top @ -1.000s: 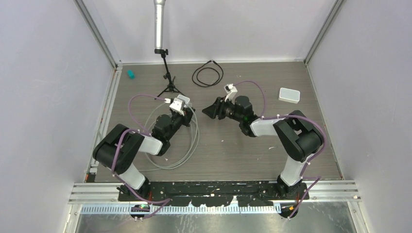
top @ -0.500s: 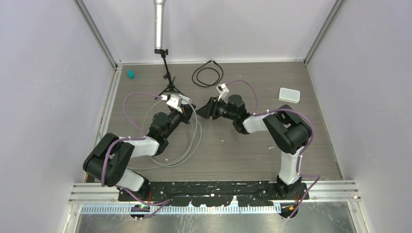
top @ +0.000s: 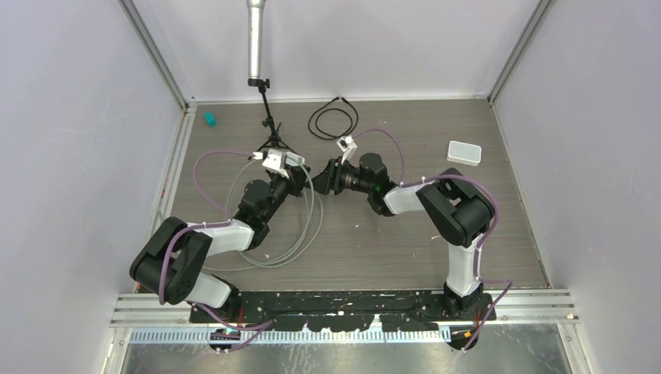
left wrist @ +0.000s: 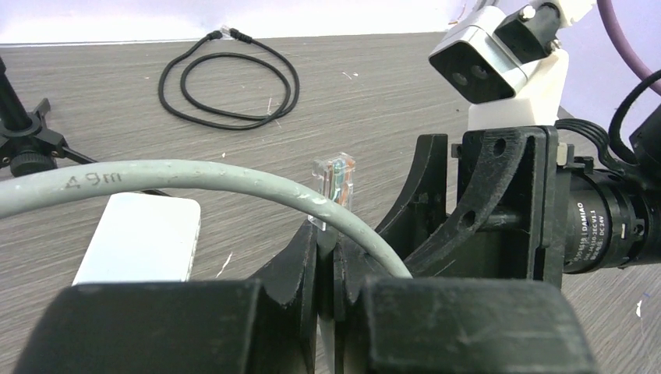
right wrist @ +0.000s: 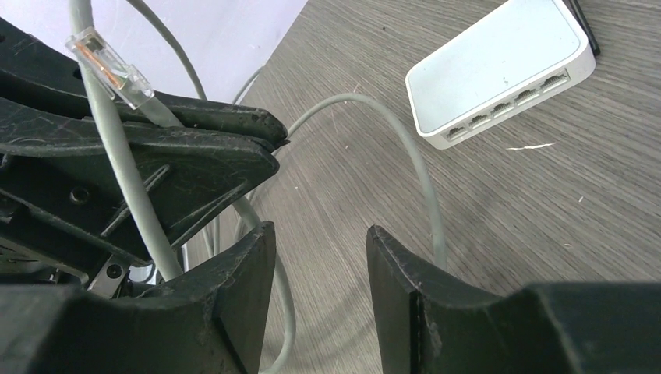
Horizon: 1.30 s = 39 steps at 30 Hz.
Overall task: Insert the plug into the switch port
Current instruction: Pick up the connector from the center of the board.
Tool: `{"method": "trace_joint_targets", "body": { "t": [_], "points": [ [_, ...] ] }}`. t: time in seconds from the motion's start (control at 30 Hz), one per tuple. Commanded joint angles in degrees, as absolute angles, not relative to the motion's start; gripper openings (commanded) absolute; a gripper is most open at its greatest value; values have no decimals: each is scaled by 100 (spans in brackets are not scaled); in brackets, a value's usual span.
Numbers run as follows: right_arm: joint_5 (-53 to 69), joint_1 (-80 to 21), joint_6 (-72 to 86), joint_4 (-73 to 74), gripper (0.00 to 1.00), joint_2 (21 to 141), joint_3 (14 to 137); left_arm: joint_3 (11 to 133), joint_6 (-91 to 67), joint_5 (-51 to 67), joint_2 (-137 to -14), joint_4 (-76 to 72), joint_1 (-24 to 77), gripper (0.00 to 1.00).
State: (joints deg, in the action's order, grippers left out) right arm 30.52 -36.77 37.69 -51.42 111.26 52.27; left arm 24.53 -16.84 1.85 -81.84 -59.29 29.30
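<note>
Mid-frame, left gripper (left wrist: pixel 326 240): clenched on grey cable (left wrist: pixel 156 174) just behind upright plug (left wrist: pixel 334 178).
Right gripper (right wrist: pixel 319 238): released, empty, beside it.
Switch (right wrist: pixel 499 70): left of centre, by the tripod.
Handover: probably next; close squarely on plug body.

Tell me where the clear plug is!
In the left wrist view the plug sticks up mid-picture, just above the left claw pinching its grey cable, with the right claw close beside it.

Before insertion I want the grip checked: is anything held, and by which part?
The left gripper is shut on the grey cable just behind its plug; the right gripper is open and holds nothing.
</note>
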Motion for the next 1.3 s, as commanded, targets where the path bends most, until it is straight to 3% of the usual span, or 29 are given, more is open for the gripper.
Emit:
{"method": "trace_joint_targets", "body": {
  "t": [0.0,0.4,0.63,0.8,0.87,0.93,1.0,1.13,1.27],
  "points": [
    [3316,-3827,3761,-5528,51,11088,5392,2466,-1762,-186,-8023,-6329,2962,7],
    [3367,-3847,3746,-5594,51,11074,5371,2445,-1703,-509,-7906,-6106,2958,6],
    [3363,-3923,3815,-5654,50,11240,5469,2559,-1961,122,-8069,-6210,2962,7],
    [3279,-3944,3847,-5625,43,11271,5508,2567,-2162,394,-8180,-6421,2962,11],
    [3242,-3954,3839,-5604,33,11272,5511,2558,-2179,444,-8174,-6463,2958,12],
    [3095,-3950,3786,-5459,19,11221,5515,2551,-2180,416,-8173,-6460,2957,17],
    [2782,-3951,3598,-4969,2,11100,5581,2525,-2154,271,-8121,-6411,2959,29],
    [1594,-3952,3276,-3201,1,10901,5945,2428,-2074,-504,-7880,-6100,2959,49],
    [462,-3940,3156,-3007,1,10626,5736,2382,-1986,-1443,-7560,-5620,2962,58]
  ]
}}
